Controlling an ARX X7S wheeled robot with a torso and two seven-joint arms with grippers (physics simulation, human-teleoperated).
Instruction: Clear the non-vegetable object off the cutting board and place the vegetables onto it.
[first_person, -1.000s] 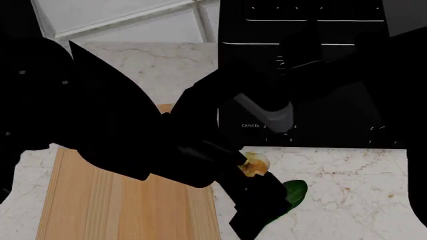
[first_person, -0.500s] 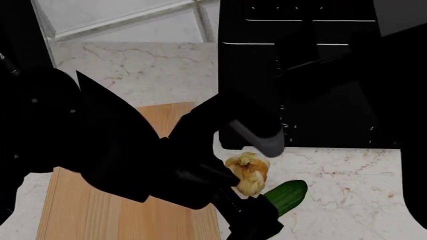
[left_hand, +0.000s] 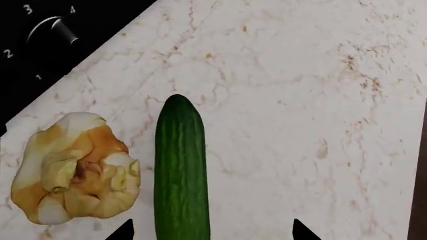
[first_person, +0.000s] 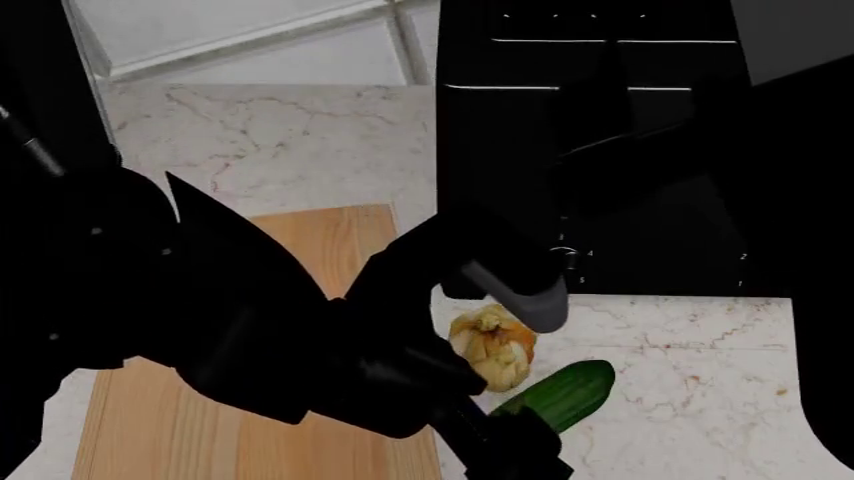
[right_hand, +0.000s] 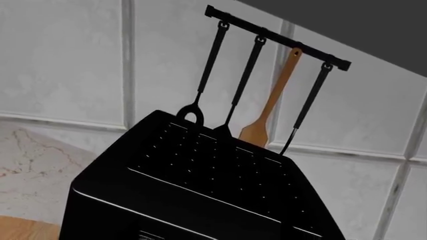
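Two vegetables, a cucumber (left_hand: 180, 175) and a garlic-like bulb (left_hand: 75, 169), lie side by side on the marble surface (left_hand: 300, 100), just off the cutting board (first_person: 334, 240). The left end effector (left_hand: 212, 231) hangs over the cucumber with fingertips spread, evidently lined up to grasp it. The right end effector is in view; the meat is unseen.

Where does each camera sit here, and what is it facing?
Head view: high on the robot, looking down at the cutting board and counter; both dark arms show.
Left wrist view: near the left gripper, facing the cucumber and garlic; only fingertips show.
Right wrist view: faces the black appliance and hanging utensils; no robot parts show.
Shared: head and left wrist views both show cucumber and garlic.
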